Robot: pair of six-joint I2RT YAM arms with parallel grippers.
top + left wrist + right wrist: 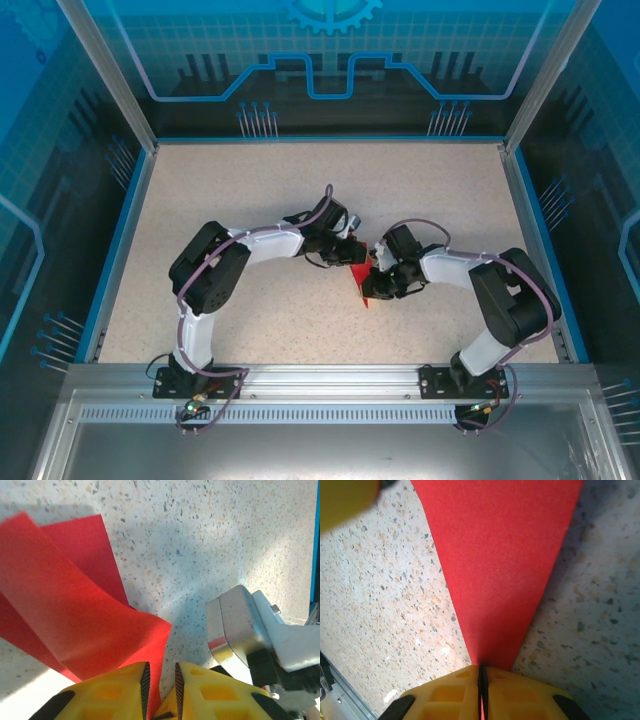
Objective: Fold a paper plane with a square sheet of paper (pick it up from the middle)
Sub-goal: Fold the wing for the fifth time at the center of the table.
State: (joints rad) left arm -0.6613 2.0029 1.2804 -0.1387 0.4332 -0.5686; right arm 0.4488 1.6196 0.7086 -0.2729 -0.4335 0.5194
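The square sheet of paper [362,281] is bright red and folded, lying between the two grippers at the table's middle. In the left wrist view the paper [75,605] shows overlapping, curved layers, and one edge runs down between my left gripper's [160,680] yellow fingers. Those jaws stand slightly apart, and the table shows through the gap. In the right wrist view the paper [500,555] narrows to a point that my right gripper [482,672] pinches with its jaws nearly closed. From above, the left gripper [352,252] and the right gripper [380,283] nearly meet over the paper.
The speckled beige table [300,190] is ringed by blue walls and a metal rail [320,378] along the near edge. The right arm's silver wrist body [240,625] sits close beside the left fingers.
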